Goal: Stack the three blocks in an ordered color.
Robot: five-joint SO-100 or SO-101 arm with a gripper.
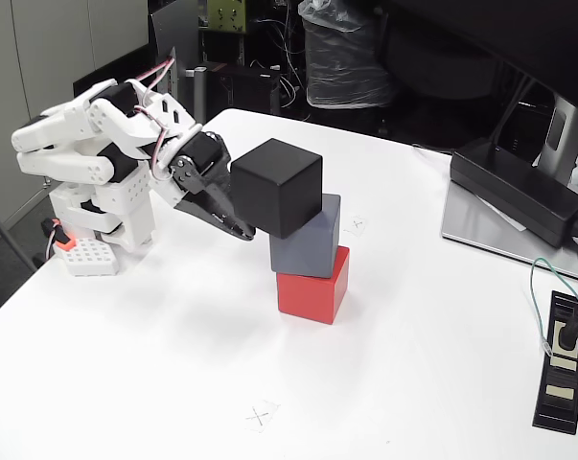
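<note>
Red at the bottom, grey in the middle, black on top: the three blocks stand as one stack near the middle of the white desk (173,383) in the fixed view. The red block (312,284) sits flat on the desk, bright and matte with plain smooth faces. The grey block (308,238) rests on it, slate-coloured, the same size, set slightly back and to the left so its edges do not line up with the red one. The black block (277,186) is uppermost, shifted further left and overhanging the grey block on that side; it looks slightly tilted.

At the left stands the white arm (87,163), folded low over its base, with the dark gripper (233,218) reaching to the black block's lower left edge. Its fingers lie against or just beside that block, but whether they clamp it or have let go I cannot tell from this angle.

A long black power adapter (517,188) lies at the right on a grey stand base (499,238). A black power strip (561,362) lies near the desk's right edge with a cable plugged in. Two small paper markers with crosses are stuck to the desk, one (356,225) just behind the stack and one (261,415) near the front edge. No readable writing or brand shows anywhere.
</note>
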